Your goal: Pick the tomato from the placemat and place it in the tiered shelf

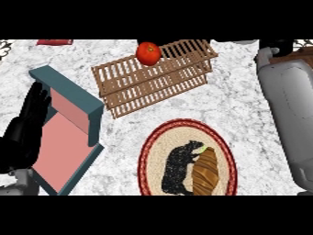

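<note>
In the head view I am seeing the round red tomato (148, 53) sitting on the slats at the far end of the brown wooden slatted tiered shelf (152, 85), well apart from both hands. The oval woven placemat with a red braided rim (145, 156) is lying nearer to me, carrying a brown pastry (205, 172) beside its black animal picture. My black left hand (29, 126) is resting released at the left edge, fingers straight and pointing up, just beside a teal-framed pink tray (67, 87). My grey right forearm (294, 119) is lying along the right side. The black right hand (275, 46) is barely showing at the top, and I cannot tell whether it is released or clenched.
</note>
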`<state>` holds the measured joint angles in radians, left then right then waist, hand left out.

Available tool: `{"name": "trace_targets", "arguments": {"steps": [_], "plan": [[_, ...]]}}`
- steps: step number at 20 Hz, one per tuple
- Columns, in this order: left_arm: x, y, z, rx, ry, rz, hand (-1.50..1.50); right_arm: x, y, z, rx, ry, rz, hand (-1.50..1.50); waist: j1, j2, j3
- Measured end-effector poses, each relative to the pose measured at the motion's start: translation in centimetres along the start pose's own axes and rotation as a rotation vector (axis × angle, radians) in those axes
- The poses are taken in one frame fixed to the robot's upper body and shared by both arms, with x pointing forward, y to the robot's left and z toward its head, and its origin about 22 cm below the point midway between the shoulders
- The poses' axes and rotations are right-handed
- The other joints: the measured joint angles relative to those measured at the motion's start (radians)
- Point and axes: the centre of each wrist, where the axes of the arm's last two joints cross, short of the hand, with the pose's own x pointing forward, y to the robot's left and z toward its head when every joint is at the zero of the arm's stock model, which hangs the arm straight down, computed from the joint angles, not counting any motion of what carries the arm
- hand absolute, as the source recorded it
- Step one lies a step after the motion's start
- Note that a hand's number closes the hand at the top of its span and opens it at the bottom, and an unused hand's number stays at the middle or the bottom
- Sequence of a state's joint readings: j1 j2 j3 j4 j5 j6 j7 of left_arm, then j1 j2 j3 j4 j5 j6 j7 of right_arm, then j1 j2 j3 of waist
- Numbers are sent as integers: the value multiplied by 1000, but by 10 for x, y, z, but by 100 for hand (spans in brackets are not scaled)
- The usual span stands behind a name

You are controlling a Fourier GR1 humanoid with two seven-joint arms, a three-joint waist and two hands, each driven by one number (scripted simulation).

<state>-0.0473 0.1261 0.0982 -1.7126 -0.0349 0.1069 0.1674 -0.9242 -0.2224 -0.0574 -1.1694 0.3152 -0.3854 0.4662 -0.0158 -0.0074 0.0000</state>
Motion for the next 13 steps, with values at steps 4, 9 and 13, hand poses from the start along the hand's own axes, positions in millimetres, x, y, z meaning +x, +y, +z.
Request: {"name": "trace_targets", "arguments": {"steps": [4,9,13], "plan": [[3,5,1,4,-5,0,0,-17,-60,4,-13,29,-1,-150,-3,0,0],[-1,0,-2,-4,-5,4,0,-29,-117,19,11,33,-17,-150,2,3,0],[0,4,0,-8,-6,5,0,-45,-149,23,29,21,-30,-150,10,5,0]]}}
